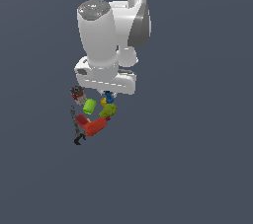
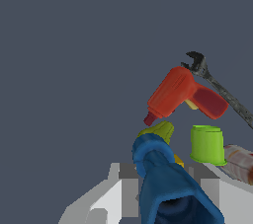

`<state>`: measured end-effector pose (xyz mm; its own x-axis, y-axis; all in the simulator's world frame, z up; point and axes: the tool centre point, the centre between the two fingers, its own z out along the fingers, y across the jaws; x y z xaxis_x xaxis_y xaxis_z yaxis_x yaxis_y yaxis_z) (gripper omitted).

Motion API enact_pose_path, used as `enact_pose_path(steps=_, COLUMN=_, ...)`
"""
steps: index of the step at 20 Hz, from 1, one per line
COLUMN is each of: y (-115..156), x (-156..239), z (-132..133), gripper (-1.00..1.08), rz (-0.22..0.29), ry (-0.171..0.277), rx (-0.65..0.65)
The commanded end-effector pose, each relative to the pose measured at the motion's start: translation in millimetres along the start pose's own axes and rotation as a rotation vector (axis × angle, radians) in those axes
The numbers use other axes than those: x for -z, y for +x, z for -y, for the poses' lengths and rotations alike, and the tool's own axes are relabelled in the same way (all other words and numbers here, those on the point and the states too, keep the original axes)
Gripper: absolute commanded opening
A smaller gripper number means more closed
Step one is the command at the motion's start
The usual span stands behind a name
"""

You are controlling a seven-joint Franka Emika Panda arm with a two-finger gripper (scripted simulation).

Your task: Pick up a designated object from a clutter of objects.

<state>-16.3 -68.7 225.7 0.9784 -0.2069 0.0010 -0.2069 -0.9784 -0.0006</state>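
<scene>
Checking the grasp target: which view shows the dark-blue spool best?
The wrist view: the dark-blue spool fills the foreground between the gripper fingers. The exterior view shows only a tiny blue speck under the hand.

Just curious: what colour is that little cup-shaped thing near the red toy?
Lime green; the wrist view shows it best.

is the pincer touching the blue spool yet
Touching, it seems. The wrist view shows the blue spool filling the space between the pincer fingers, with no gap visible on either side.
</scene>
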Motion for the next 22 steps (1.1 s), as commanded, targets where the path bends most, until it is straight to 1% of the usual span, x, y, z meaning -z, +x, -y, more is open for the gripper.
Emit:
enact_pose_path(steps=1, y=0.5, x=26.3, z=-4.6, gripper=-1.00, rz=0.001, ry=0.000, rx=0.000)
enact_pose_path(steps=7, y=3.7, x=85.8, z=-15.0, gripper=-1.00, rz=0.001, ry=0.000, rx=0.000)
enact_pose_path(steps=12, y=6.7, x=123.2, z=-21.5, gripper=-1.00, rz=0.001, ry=0.000, rx=0.000)
enact_pose_path(steps=17, y=9.5, x=147.5, z=-25.7, gripper=-1.00, rz=0.001, ry=0.000, rx=0.000)
enact_pose_path(steps=22, y=11.3, x=158.7, z=-27.4, gripper=-1.00, rz=0.001, ry=-0.001, rx=0.000)
